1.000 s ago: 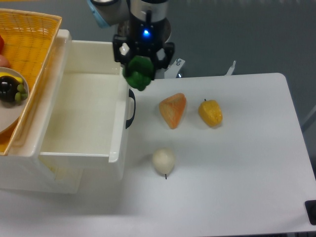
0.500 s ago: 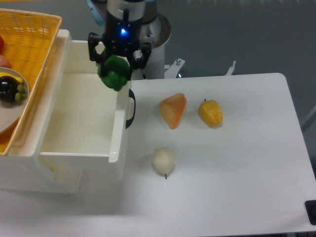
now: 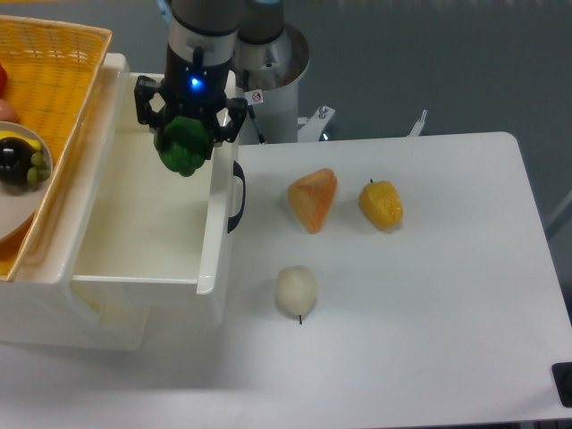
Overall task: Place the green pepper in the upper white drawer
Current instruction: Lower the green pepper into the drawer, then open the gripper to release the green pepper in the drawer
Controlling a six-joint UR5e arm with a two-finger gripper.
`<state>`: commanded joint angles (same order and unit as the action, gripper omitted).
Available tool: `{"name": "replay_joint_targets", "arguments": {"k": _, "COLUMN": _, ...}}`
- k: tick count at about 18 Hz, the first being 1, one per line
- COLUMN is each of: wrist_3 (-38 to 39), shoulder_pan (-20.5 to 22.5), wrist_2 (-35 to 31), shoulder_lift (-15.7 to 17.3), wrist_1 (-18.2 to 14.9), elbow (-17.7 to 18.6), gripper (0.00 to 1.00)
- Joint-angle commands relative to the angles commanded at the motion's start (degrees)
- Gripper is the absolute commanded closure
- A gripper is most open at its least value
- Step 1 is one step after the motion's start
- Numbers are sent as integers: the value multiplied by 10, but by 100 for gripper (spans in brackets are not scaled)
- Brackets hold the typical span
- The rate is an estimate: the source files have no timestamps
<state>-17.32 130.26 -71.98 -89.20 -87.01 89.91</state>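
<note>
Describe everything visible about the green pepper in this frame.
The green pepper is small, dark green and lobed, with a glossy, plastic-looking surface. It hangs in the hand, whose fingers close on its upper part, so its top is hidden. It is held in the air over the right rear part of the open upper white drawer, just inside the front wall that carries the black handle. Nothing but the hand appears to touch it.

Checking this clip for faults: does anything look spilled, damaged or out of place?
Nothing stands out. The hand holds the pepper over the open drawer; the other three food pieces sit apart on the table.
</note>
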Motion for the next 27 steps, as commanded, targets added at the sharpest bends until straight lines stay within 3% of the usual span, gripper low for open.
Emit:
{"name": "replay_joint_targets", "arguments": {"k": 12, "wrist_3": -1, "shoulder_pan": -12, "wrist_2": -3, "shoulder_lift": -14, "wrist_1": 0, "elbow": 12, "gripper": 55}}
{"name": "replay_joint_targets", "arguments": {"k": 18, "wrist_3": -3, "shoulder_pan": -13, "wrist_2": -3, "shoulder_lift": -13, "wrist_1": 2, "elbow": 20, "gripper": 49}}
{"name": "replay_joint_targets", "arguments": {"k": 21, "wrist_3": -5, "shoulder_pan": -13, "wrist_2": -3, "shoulder_lift": -13, "wrist_1": 2, "elbow": 20, "gripper": 38}}
{"name": "replay_joint_targets", "arguments": {"k": 23, "wrist_3": -9, "shoulder_pan": -13, "wrist_2": -3, "shoulder_lift": -13, "wrist_1": 3, "elbow": 20, "gripper": 18}}
{"name": "replay_joint_targets", "arguments": {"k": 26, "wrist_3": -8, "shoulder_pan": -13, "wrist_2": -3, "shoulder_lift": -12, "wrist_1": 3, "elbow": 20, "gripper": 16}}
{"name": "replay_joint_targets", "arguments": {"k": 27, "wrist_3": -9, "shoulder_pan": -14, "wrist_2": -3, "shoulder_lift": -12, "wrist_1": 4, "elbow": 20, "gripper": 8}}
